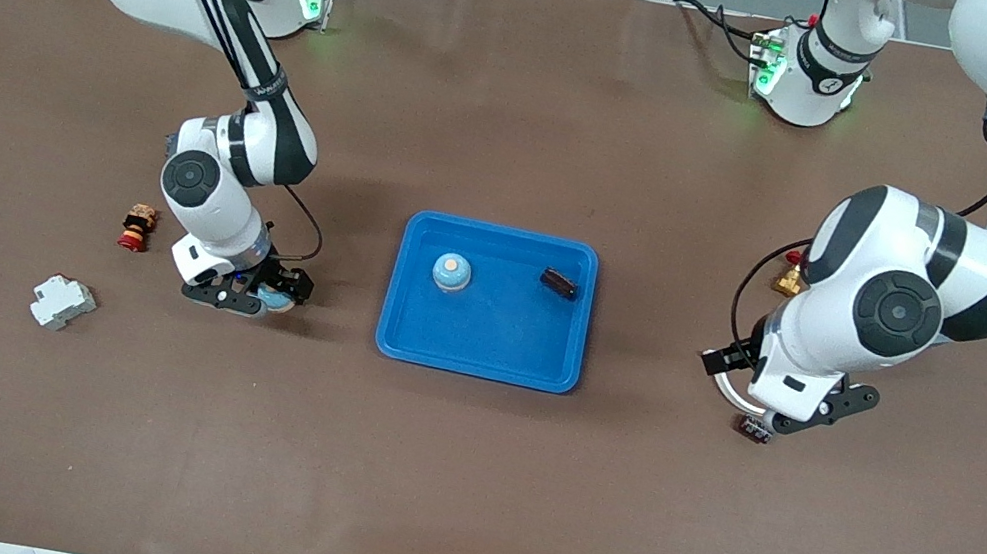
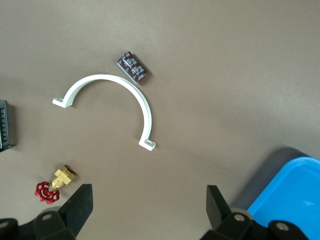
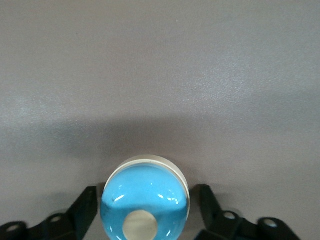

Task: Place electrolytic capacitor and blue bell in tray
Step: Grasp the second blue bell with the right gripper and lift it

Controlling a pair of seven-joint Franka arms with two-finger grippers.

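The tray point(image 1: 480, 356) — shallow, bright blue, rounded corners — lies flat at mid-table. In it sit a blue bell point(image 1: 452, 272) with a pale button on top and a dark electrolytic capacitor point(image 1: 558, 282) lying on its side near the rim. A second blue bell point(image 3: 145, 202) — glossy dome — stands on the table toward the right arm's end.

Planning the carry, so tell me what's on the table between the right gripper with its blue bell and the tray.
Nothing: the front view shows bare brown table between the right gripper, its blue bell and the tray.
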